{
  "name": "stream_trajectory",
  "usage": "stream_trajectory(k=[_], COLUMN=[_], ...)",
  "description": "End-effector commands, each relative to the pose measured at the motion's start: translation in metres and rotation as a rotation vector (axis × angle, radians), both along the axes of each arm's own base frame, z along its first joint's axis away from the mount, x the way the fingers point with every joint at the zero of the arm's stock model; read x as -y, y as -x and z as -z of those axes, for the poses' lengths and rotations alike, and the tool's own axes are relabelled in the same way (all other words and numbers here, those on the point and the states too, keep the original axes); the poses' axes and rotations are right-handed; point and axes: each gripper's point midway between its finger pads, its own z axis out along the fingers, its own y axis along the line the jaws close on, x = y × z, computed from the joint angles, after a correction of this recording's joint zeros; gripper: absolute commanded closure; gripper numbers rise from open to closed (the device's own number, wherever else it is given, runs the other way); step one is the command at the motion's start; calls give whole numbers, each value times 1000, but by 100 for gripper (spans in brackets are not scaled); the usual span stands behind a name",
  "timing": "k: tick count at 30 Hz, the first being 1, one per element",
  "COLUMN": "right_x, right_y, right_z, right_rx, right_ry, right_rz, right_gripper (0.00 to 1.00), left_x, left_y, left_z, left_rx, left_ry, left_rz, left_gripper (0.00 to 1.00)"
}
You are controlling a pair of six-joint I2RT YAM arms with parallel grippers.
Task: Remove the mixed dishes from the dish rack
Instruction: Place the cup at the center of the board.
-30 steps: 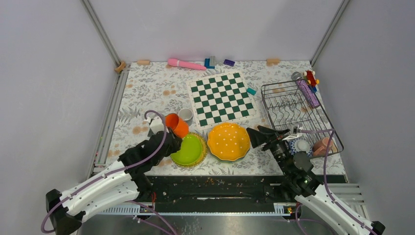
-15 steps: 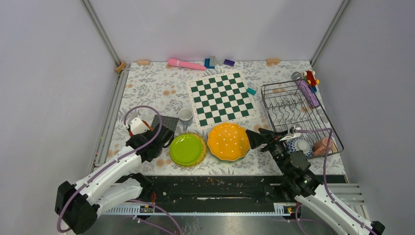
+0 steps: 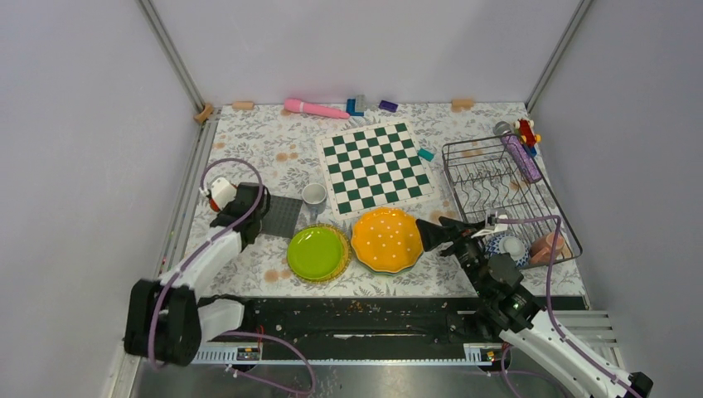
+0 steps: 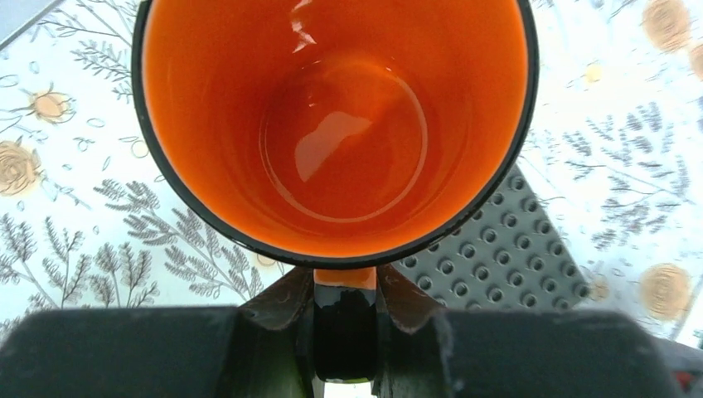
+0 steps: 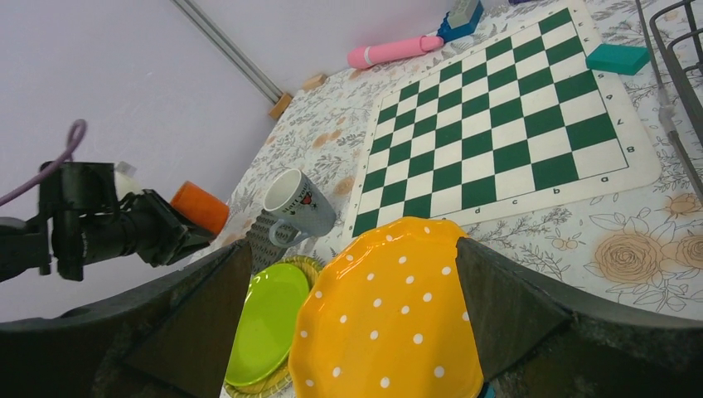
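Pale grey walls (image 3: 373, 41) and metal posts enclose a desk (image 3: 249, 141) covered in a floral print. Seen from overhead and read from the left, it carries a grey studded baseplate (image 3: 286, 217), a white cup (image 3: 313, 194), a lime-green plate (image 3: 316, 252) and, just beside that, an orange dotted plate (image 3: 387, 239). A green-and-white chessboard (image 3: 377, 166) lies above them in the frame. At the right edge stands the dish rack (image 3: 489, 186), with a patterned bowl (image 3: 500, 246) and a pink cup (image 3: 549, 245) in its lower end. A purple tube (image 3: 522, 157) lies across its upper right corner.

At centre left, the left pincer (image 3: 242, 206) is over the baseplate's left edge and is pinched narrow on the handle of an orange cup (image 4: 336, 124). Its wrist camera looks straight down into the cup's glossy inside. Whether the cup touches the desk cannot be told.

Right of centre and low in the frame, the right pincer (image 3: 427, 235) is spread wide and holds nothing. It sits between the orange dotted plate and the rack, and in the wrist view its fingers (image 5: 514, 307) frame that plate.
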Motion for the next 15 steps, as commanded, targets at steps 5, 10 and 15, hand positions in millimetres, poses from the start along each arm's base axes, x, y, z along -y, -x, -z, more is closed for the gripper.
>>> stream_trajectory(k=[5,10,15], right_x=[12,14,17], right_y=[-4,-5,-6], right_z=[-13,-12,-11], right_rx=[49,52,52], right_ry=[-6,0,8], right_rz=[63,72,87], right_gripper=[0,0,0], left_x=[5,-2,-7], left_y=[-73,-79,-79], left_z=[-9,3,12], left_rx=[43,9,-21], left_ry=[63,56,55], left_rz=[119,93,63], left_gripper=[100,100,99])
